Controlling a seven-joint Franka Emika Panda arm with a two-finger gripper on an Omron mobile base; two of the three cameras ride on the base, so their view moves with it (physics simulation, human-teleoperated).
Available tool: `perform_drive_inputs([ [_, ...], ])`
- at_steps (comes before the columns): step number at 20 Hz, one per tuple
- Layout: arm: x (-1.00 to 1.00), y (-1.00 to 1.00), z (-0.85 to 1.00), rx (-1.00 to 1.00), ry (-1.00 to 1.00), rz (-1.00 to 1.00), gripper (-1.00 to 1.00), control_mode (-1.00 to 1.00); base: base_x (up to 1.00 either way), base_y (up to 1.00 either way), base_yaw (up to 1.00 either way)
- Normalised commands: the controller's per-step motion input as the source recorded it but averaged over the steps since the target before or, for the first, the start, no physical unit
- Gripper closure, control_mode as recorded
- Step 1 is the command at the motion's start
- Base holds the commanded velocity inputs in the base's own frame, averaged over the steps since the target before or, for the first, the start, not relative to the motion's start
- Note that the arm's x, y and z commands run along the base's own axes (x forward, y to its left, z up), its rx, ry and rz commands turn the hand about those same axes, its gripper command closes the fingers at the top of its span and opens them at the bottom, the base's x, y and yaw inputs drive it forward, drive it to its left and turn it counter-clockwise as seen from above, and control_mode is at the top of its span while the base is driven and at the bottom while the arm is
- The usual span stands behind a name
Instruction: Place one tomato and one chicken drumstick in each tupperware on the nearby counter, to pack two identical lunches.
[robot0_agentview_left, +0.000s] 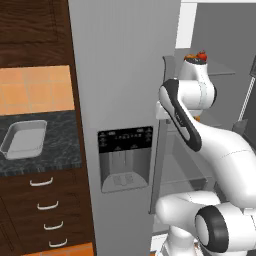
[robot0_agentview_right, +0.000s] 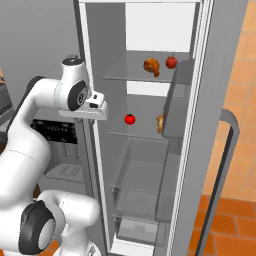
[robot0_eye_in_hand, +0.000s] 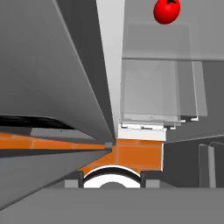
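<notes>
No readable writing or brand on fridge dispenser panel (robot0_agentview_left: 125, 139). Jaws' opening cannot be told; nothing seen held. Tomato (robot0_agentview_right: 130, 119) on middle fridge shelf, ahead of hand; same tomato at top of hand view. Second tomato (robot0_agentview_right: 171, 62) and drumstick (robot0_agentview_right: 152, 65) on upper shelf. One tupperware (robot0_agentview_left: 24, 138) on counter (robot0_agentview_left: 55, 150), well left of fridge.
</notes>
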Motion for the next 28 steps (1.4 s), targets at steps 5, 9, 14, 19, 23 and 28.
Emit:
perform_drive_inputs([
  [5, 0.00, 0.00, 0.00, 0.00, 0.00, 0.00, -1.00, 1.00, 0.00, -0.04, -0.01],
  [9, 0.00, 0.00, 0.00, 0.00, 0.00, 0.00, -1.00, 1.00, -0.01, -0.41, -0.17],
  [14, 0.00, 0.00, 0.00, 0.00, 0.00, 0.00, -1.00, 1.00, 0.08, -0.29, -0.14],
  [19, 0.00, 0.00, 0.00, 0.00, 0.00, 0.00, -1.00, 1.00, 0.37, -0.34, 0.06],
  [23, 0.00, 0.00, 0.00, 0.00, 0.00, 0.00, -1.00, 1.00, 0.48, -0.23, 0.12],
  [28, 0.00, 0.00, 0.00, 0.00, 0.00, 0.00, -1.00, 1.00, 0.31, -0.33, 0.08],
])
